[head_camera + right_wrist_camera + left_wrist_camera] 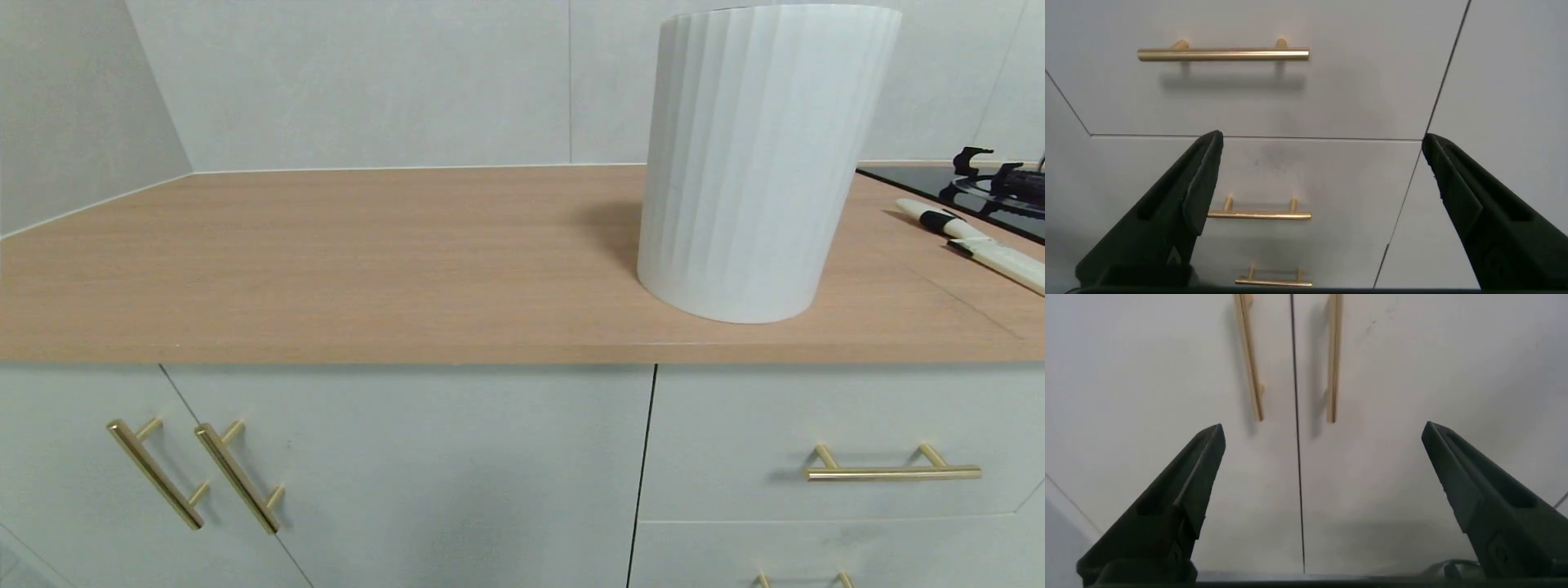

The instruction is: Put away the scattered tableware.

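A tall white ribbed container (755,163) stands on the wooden countertop (326,261), right of centre. A cream-coloured utensil with black bands (976,242) lies on the counter at the far right, beside the stove. My left gripper (1323,437) is open, facing a pair of white cabinet doors with two brass handles (1290,355). My right gripper (1323,143) is open too, facing the white drawer fronts with brass bar handles (1223,55). Nothing is between the fingers of either gripper.
A black cooktop (971,192) sits at the counter's far right. Below the counter are cabinet doors with two gold handles (196,474) on the left and drawers with a gold bar handle (894,469) on the right. Tiled walls close the back and left.
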